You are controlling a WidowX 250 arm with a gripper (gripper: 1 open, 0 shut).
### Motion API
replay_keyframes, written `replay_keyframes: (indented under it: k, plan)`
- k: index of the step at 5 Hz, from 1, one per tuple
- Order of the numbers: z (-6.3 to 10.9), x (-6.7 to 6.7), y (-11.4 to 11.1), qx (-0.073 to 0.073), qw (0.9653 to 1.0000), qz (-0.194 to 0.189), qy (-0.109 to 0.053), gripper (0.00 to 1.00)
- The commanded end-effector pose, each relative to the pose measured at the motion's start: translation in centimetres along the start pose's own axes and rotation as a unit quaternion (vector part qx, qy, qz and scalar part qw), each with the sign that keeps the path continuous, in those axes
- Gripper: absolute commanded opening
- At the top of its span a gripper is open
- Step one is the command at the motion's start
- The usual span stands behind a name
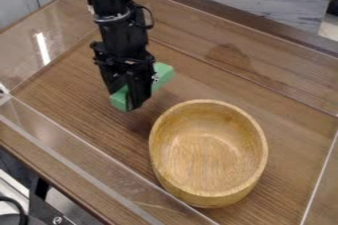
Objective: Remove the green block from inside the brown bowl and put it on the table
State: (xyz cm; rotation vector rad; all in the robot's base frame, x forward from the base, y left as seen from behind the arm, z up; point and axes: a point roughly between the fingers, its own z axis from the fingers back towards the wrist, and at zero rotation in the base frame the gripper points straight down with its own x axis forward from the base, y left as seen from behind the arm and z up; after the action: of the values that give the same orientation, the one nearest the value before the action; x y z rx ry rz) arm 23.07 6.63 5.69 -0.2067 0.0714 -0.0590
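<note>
Camera view, looking down at an angle across a wood-grain table (251,76) with clear acrylic walls along its edges. A black robot arm reaches down from the top left edge of the table, its gripper (130,99) pointing almost straight down. The jaws are closed narrowly on the green block (148,84), a flat bright green piece that shows on both sides of the dark fingers. The block is held in the air, clearly above the tabletop. It is left of the table's middle, just beside the brown bowl (209,152) and clearly outside it.

The brown bowl stands near the table's front right corner, upright, its pale wooden inside bare.

Progress, as a judgement: the removal is done, since the bowl holds nothing and the block is over open table. What appears left is lowering the block to the table and the release, opening the jaws so the block rests there, then lifting the arm clear.
</note>
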Motion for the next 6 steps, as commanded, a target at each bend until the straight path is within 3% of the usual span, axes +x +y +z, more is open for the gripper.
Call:
replay_keyframes:
  k: [1,6]
  plan:
    - [1.32,0.94,0.64,0.008,0.9997,0.003,-0.024,0.00]
    - [1.39,1.50,1.21,0.000,0.9997,0.010,-0.021,0.00]
